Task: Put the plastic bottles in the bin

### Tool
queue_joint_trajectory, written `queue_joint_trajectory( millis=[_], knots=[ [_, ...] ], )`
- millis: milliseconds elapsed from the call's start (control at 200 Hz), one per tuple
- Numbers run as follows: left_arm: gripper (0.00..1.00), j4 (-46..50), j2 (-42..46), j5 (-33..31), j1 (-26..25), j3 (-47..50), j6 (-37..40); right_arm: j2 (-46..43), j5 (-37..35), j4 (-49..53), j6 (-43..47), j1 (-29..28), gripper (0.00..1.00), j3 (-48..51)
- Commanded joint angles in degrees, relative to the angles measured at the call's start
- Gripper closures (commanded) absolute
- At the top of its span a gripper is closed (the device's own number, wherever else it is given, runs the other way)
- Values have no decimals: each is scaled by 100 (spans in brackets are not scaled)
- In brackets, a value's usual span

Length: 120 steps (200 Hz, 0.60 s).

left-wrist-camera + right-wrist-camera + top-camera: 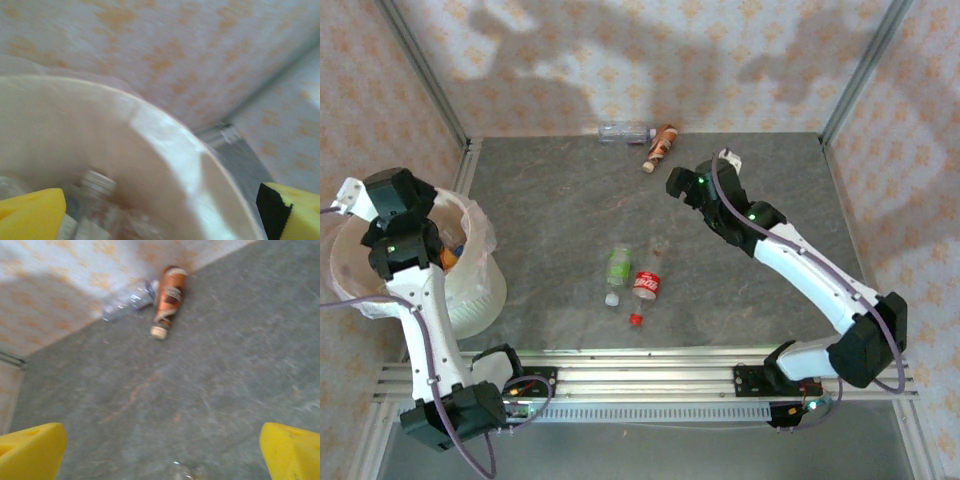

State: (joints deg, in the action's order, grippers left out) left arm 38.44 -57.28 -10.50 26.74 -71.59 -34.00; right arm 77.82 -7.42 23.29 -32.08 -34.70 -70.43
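Our left gripper (160,217) hangs over the bin (165,135), yellow jaws spread wide, nothing between them. Under the jaws we get the bin's smooth, curved white wall, glossy where the thin pinkish liner bag (480,228) catches the light. Down inside, nearer the left jaw, there's a ribbed cap on a see-through bottle (97,184), kinda blurry. From above we also spot an orange bottle (450,256) in there.

The right gripper (160,452) is wide open too, empty, looking down at the table (225,370). Far ahead of its jaws, by the wall, lies a brown-labelled bottle (168,297) with its cream cap pointing back toward the jaws. Right next to its far end is a crinkly clear bottle (125,301). Behind that gripper, toward the arm bases, a green-labelled bottle (618,263) and a red-labelled bottle (646,285) lie just beside each other.

The table is matte grey, mottled like stone. The walls (670,60) are cream paper with a repeating orange floral print. There are bare aluminium posts (860,70) in the corners and a ribbed aluminium rail (650,365) along the near edge.
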Motion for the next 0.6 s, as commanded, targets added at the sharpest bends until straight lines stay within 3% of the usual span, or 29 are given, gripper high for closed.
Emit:
queue_joint_trajectory(
  millis=[0,165,355,595],
  knots=[
    [0,99,343,985,-259,-197,-539,169,-306,801,-501,1,1,253],
    [0,-147,764,2040,-837,-260,-942,395,565,657,-1461,-2,2,997],
    [0,-828,784,3033,-1847,-321,-1148,889,1938,-7,-1561,-179,3,1209],
    [0,-968,20,2873,-3733,-464,-764,1662,2257,-56,-1568,-279,6,920]
  ],
)
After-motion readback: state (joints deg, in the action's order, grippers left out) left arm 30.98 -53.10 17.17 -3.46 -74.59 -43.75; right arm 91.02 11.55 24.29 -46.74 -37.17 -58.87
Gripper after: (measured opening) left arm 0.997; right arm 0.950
